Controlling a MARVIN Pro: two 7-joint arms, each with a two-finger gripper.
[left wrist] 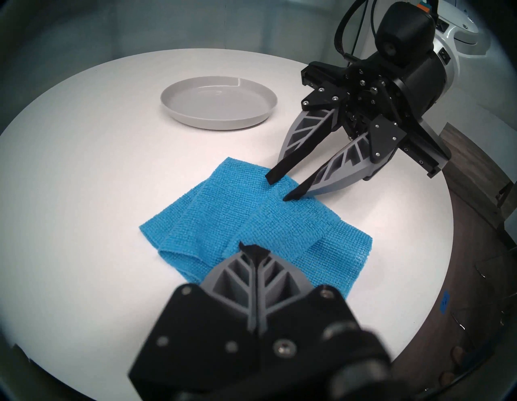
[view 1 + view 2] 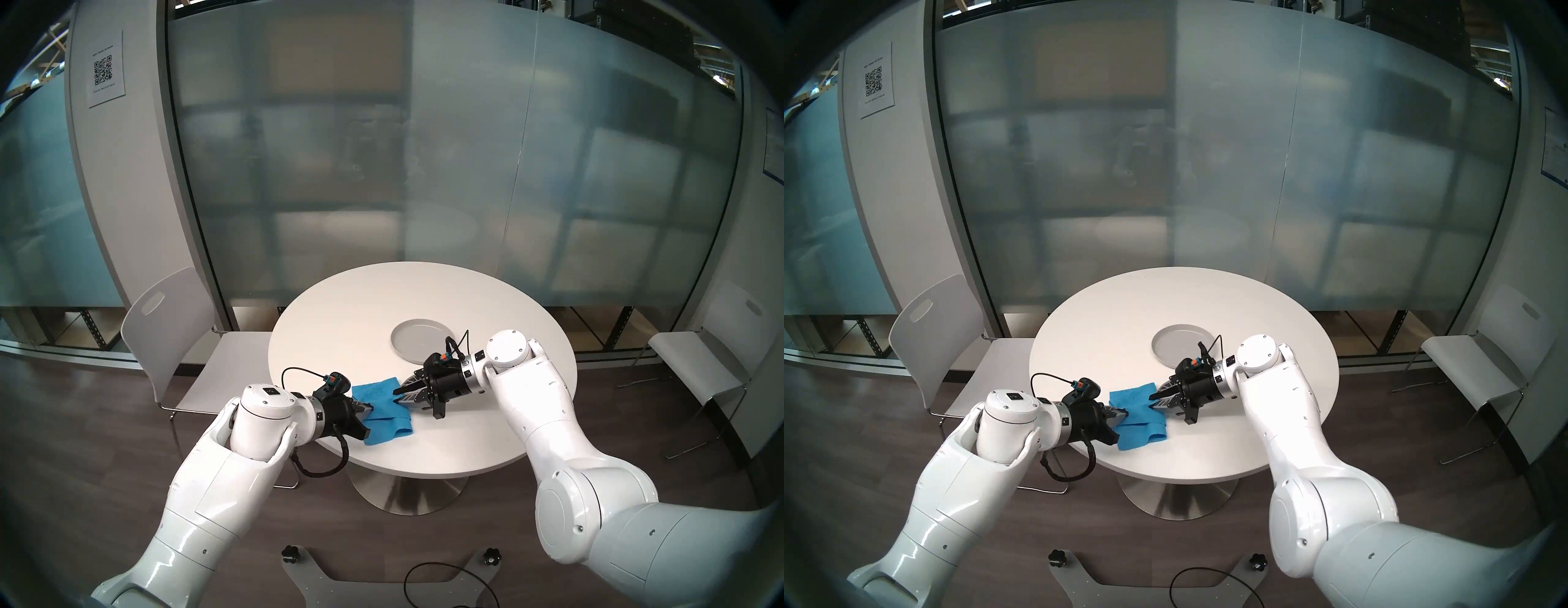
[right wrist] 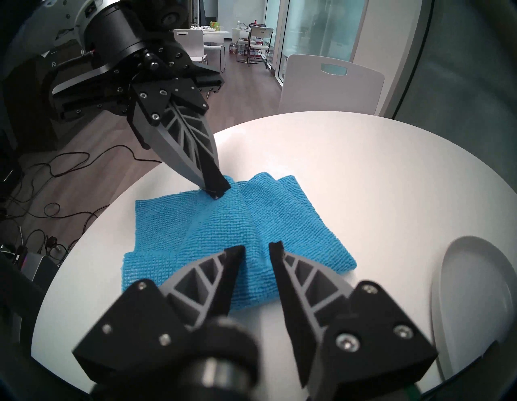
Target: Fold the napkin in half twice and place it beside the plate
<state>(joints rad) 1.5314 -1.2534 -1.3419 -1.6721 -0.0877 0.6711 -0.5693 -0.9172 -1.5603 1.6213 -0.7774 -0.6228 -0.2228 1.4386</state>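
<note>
The blue napkin (image 2: 384, 418) (image 1: 279, 224) lies folded and rumpled near the front left of the round white table (image 2: 339, 318). A raised ridge runs across it between the two grippers. My left gripper (image 2: 370, 408) (image 1: 253, 249) (image 3: 215, 193) is shut on the napkin's left edge. My right gripper (image 2: 395, 395) (image 1: 279, 189) (image 3: 257, 246) is open, with its tips resting on the napkin's right side on either side of the ridge. The light-grey plate (image 2: 420, 339) (image 1: 218, 103) (image 3: 470, 294) sits empty behind the napkin, to the right, a short gap away.
A white chair (image 2: 169, 339) stands at the table's left and another chair (image 2: 700, 369) at the right. A frosted glass wall runs behind the table. Cables lie on the wood floor (image 3: 56, 182) by the left arm's side.
</note>
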